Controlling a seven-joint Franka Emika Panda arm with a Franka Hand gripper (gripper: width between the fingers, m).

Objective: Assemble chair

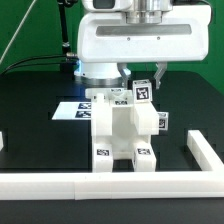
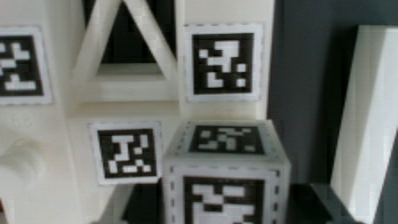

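The chair (image 1: 122,135) is a partly joined white blocky body with tagged legs, standing mid-table. My gripper (image 1: 143,80) hangs right over its back. The dark fingers flank a small white tagged chair block (image 1: 142,92) at the top of the body and look shut on it. In the wrist view the same block (image 2: 228,175) fills the lower middle, with tags on its top and front and dark finger shapes tight against both its sides. Behind it are the chair body's tagged white faces (image 2: 125,100). Another white chair part (image 2: 366,120) stands beside it.
The long white L-shaped border rail (image 1: 100,186) runs along the front and up the exterior view's right side (image 1: 205,150). The marker board (image 1: 78,108) lies flat behind the chair. A small white piece (image 1: 2,141) shows at the exterior view's left edge.
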